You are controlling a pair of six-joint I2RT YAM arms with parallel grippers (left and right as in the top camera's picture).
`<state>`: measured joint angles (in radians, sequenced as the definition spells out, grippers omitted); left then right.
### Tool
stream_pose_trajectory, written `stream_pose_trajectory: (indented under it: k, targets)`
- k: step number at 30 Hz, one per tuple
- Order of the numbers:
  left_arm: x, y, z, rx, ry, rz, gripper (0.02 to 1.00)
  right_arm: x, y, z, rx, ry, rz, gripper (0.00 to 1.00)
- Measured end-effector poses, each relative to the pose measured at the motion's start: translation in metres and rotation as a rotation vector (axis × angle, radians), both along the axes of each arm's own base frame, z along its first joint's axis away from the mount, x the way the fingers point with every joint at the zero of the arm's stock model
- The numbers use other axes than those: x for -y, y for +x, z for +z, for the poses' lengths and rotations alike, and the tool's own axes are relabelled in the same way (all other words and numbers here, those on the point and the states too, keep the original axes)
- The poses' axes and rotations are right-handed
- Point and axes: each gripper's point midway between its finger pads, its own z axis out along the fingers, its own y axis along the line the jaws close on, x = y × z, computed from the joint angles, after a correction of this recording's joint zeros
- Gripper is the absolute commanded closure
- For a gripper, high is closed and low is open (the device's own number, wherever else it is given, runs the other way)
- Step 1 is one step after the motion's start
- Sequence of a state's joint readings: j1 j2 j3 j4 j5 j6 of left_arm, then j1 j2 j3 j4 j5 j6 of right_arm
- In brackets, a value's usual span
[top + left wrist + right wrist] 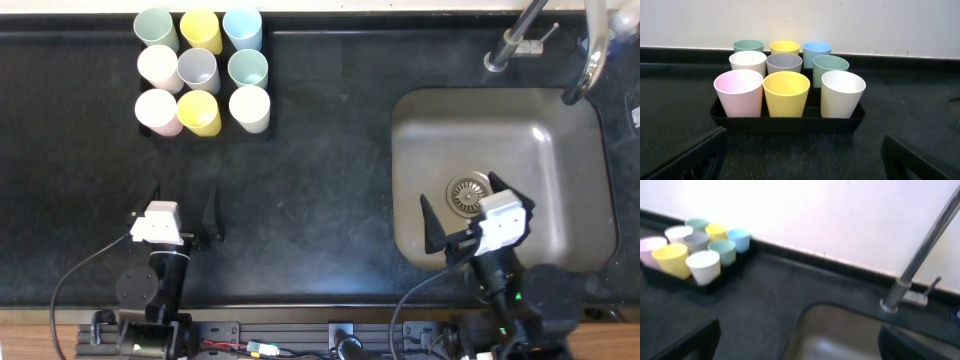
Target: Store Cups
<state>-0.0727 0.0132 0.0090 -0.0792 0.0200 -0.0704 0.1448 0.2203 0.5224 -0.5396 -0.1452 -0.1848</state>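
Nine upright pastel plastic cups fill a shallow black tray (790, 125) at the far left of the dark worktop (320, 200).
Rows of three, left to right, mouths up and empty: far green cup (748, 46), far yellow cup (784, 47), blue cup (817, 50); middle white cup (747, 62), grey cup (784, 64), middle green cup (830, 67); pink cup (739, 95), near yellow cup (786, 95), near white cup (842, 95).

At the counter's back left corner, from the left wrist: rims and upper sides of the back-row cups (785, 47) above the middle row (784, 63); far wall of the tray (790, 125) hidden. Cropped at the top view's upper edge: the faucet (520, 35). Clipped in the right wrist view: the pink cup (646, 247).
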Motion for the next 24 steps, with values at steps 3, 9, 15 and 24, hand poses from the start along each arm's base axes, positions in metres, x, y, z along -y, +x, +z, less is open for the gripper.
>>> stream_pose_trajectory:
  k: [3, 9, 15, 24]
  targets:
    - [0.000, 0.000, 0.000, 0.000, 0.000, 0.000, 0.018, 0.001, 0.007, -0.020, 0.060, 0.007, -0.014, 0.003]
    - [0.000, 0.000, 0.000, 0.000, 0.000, 0.000, 0.018, 0.005, 0.022, -0.035, 0.195, 0.045, -0.048, 0.003]
    - [0.000, 0.000, 0.000, 0.000, 0.000, 0.000, 0.018, 0.013, 0.032, -0.052, 0.222, 0.125, -0.105, 0.003]
    - [0.000, 0.000, 0.000, 0.000, 0.000, 0.000, 0.018, 0.028, 0.037, -0.079, 0.141, 0.170, -0.196, 0.003]
